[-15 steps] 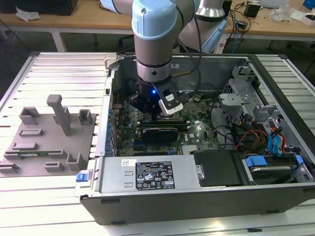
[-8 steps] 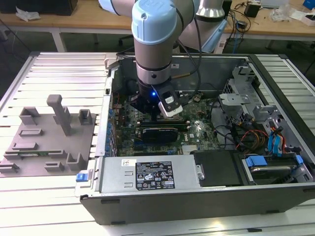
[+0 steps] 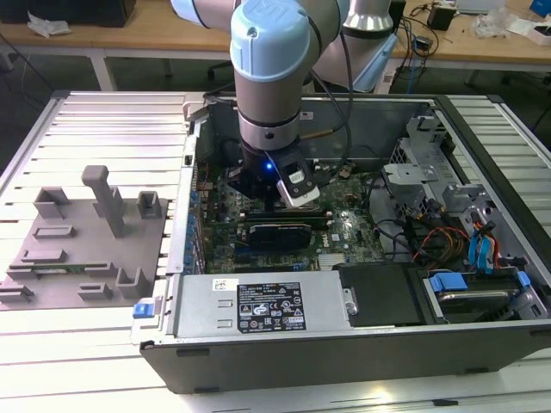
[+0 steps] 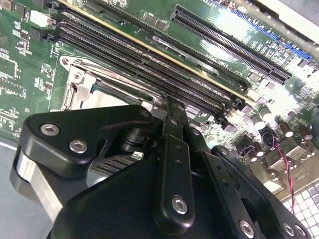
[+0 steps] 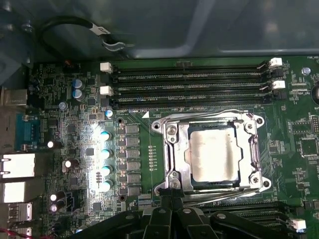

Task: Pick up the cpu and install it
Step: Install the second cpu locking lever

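Nearest in the exterior view, the dark front wall of the open computer case (image 3: 344, 357); just behind it a grey power supply box (image 3: 258, 305) with labels; the case rests on a ribbed pale tabletop (image 3: 77, 344); on the exterior view's left, a grey fixture block (image 3: 86, 249) with upright posts lies on the same surface, well apart from the motherboard. Drive cage and orange and blue cables (image 3: 469, 245) crowd the exterior view's right of the case. Mid-case, the end effector (image 3: 274, 185) hangs low over the green motherboard (image 5: 75, 89); its black linkage reaches the near edge of the socket frame (image 5: 212, 152) in the first wrist view; fingers appear drawn together at the tip in the second wrist view, shut and gripping nothing. The cpu (image 5: 213, 158) lies flat inside the socket frame, silver top up, frame rim around it; memory slots (image 5: 189, 82) run just beyond. Farther back, the case's rear wall, then wooden benches (image 3: 482, 47).
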Tool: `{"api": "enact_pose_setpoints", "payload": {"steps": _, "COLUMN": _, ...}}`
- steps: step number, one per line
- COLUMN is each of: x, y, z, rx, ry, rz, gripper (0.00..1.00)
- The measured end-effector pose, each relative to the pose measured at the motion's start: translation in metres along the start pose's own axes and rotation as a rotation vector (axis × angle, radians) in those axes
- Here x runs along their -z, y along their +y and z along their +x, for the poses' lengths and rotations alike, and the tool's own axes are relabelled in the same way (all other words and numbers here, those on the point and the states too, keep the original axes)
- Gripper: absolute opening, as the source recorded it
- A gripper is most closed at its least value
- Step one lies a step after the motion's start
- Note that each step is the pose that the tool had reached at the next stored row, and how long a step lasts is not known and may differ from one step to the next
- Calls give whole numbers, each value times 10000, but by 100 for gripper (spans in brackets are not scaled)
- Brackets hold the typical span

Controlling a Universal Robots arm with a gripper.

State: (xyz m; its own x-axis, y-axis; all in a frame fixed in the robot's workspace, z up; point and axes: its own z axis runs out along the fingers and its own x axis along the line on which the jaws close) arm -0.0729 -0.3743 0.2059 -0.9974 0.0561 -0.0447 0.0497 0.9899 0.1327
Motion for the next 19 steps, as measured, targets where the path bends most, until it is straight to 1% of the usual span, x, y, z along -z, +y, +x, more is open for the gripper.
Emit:
{"api": "enact_pose_setpoints", "payload": {"steps": 5, "x": 5, "y": -19, "z": -6, "rx": 0, "ry": 8, "rz": -1, "gripper": 11}}
{"api": "enact_pose_setpoints", "payload": {"steps": 6, "x": 11, "y": -37, "z": -9, "rx": -1, "ry": 16, "rz": 0, "gripper": 11}}
{"api": "enact_pose_setpoints", "payload": {"steps": 12, "x": 20, "y": -75, "z": -17, "rx": -4, "ry": 30, "rz": -9, "gripper": 11}}
{"api": "enact_pose_setpoints", "payload": {"steps": 14, "x": 15, "y": -77, "z": -17, "rx": -8, "ry": 36, "rz": -115, "gripper": 11}}
{"api": "enact_pose_setpoints", "payload": {"steps": 17, "x": 1, "y": -85, "z": -16, "rx": -23, "ry": 49, "rz": -394, "gripper": 11}}
{"api": "enact_pose_setpoints", "payload": {"steps": 19, "x": -8, "y": -88, "z": -16, "rx": -31, "ry": 56, "rz": -551, "gripper": 11}}
